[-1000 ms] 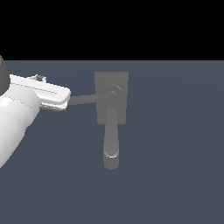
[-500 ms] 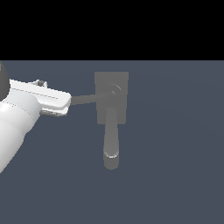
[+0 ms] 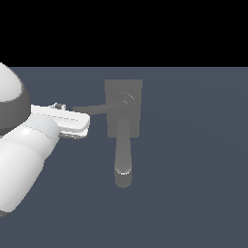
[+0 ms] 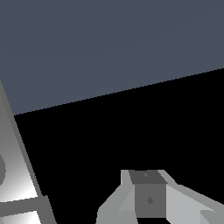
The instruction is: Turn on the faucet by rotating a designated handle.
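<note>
Claw [image 3: 77,123]: white, at the handle's free end; whether its fingers are parted or closed cannot be told. Handle [image 3: 99,108]: thin grey bar running from the claw toward the exterior view's right, ending at the pivot. Faucet [image 3: 123,114]: just beyond the handle; spout [image 3: 123,155] pointing down from the base block.
</note>
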`<state>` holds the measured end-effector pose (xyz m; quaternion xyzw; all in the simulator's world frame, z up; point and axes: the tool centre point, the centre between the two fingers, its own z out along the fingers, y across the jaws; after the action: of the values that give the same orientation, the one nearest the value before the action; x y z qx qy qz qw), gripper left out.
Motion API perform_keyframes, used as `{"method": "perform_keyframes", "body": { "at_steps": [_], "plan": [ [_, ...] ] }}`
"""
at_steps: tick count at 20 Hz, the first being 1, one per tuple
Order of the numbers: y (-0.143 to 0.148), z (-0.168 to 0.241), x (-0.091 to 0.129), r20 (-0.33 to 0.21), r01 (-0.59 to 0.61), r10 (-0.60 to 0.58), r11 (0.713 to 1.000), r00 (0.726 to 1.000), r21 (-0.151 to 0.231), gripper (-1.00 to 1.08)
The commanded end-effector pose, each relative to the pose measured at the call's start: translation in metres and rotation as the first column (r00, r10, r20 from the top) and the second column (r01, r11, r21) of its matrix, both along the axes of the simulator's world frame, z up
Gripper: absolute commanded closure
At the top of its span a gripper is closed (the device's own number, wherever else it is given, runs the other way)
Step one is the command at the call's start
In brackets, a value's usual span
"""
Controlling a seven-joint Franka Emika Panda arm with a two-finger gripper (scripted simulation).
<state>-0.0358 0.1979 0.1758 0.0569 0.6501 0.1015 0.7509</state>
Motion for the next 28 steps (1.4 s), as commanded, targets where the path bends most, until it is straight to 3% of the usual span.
{"method": "perform_keyframes", "body": {
  "at_steps": [1, 7, 12, 22, 28],
  "plan": [
    [-0.013, -0.018, 0.000, -0.039, 0.014, -0.016, 0.999, 0.999, -0.038, 1.08],
    [-0.037, -0.049, -0.001, -0.105, 0.038, -0.048, 0.994, 0.993, -0.102, 1.08],
    [-0.048, -0.059, -0.001, -0.133, 0.048, -0.065, 0.991, 0.989, -0.128, 1.08],
    [-0.064, -0.055, 0.005, -0.137, 0.046, -0.074, 0.979, 0.988, -0.198, 1.08],
    [-0.066, -0.056, 0.005, -0.136, 0.045, -0.074, 0.977, 0.988, -0.206, 1.08]
  ]
}}
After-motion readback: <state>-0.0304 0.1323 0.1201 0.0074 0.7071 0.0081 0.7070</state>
